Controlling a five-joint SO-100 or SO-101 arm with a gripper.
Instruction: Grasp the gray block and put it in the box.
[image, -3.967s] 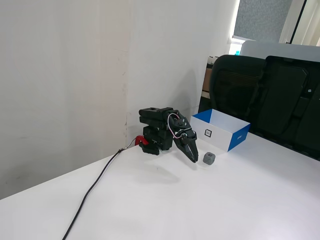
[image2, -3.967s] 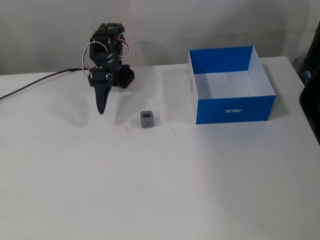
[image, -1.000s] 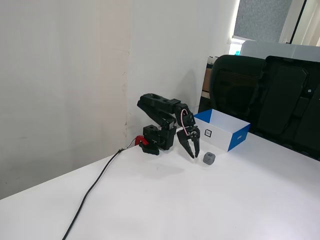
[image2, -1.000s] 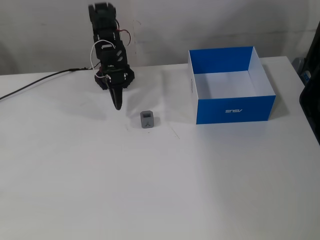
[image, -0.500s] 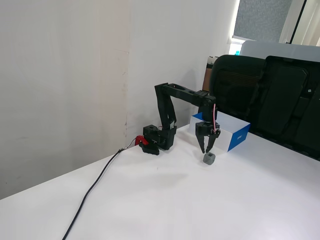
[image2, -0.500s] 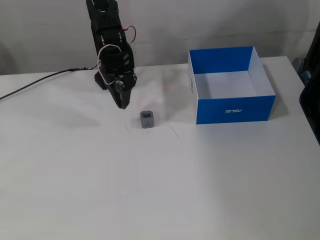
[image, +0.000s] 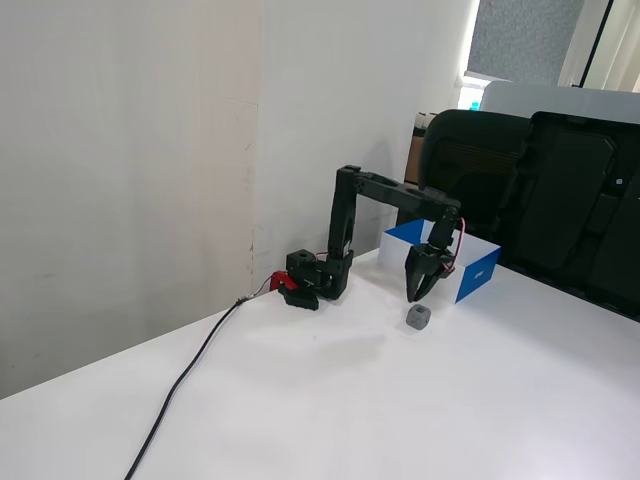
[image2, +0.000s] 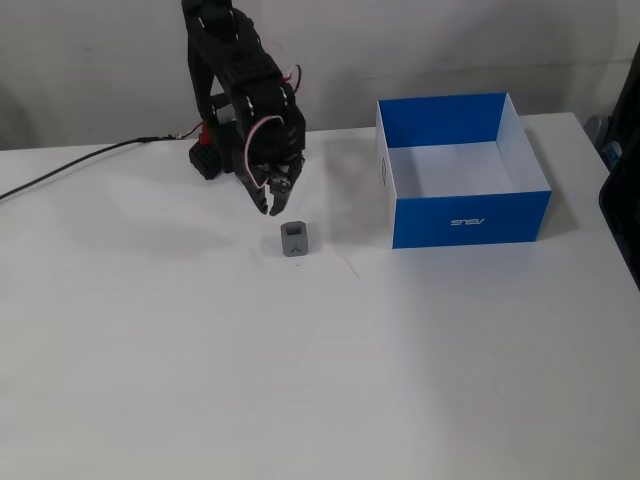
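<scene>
The gray block (image2: 294, 239) is a small cube that sits on the white table, apart from everything else; it also shows in a fixed view (image: 419, 318). My black gripper (image2: 276, 205) hangs pointing down just above and behind the block, not touching it, with its jaws a little apart and empty; it shows in both fixed views (image: 417, 292). The box (image2: 470, 215) is blue and white, both outside and inside. It stands to the right of the block in a fixed view and looks empty; in a fixed view it stands behind the gripper (image: 478, 280).
The arm's base (image: 310, 275) with a red clamp (image: 281, 282) stands near the wall. A black cable (image: 190, 372) runs from it across the table. Black chairs (image: 560, 190) stand behind the table's far edge.
</scene>
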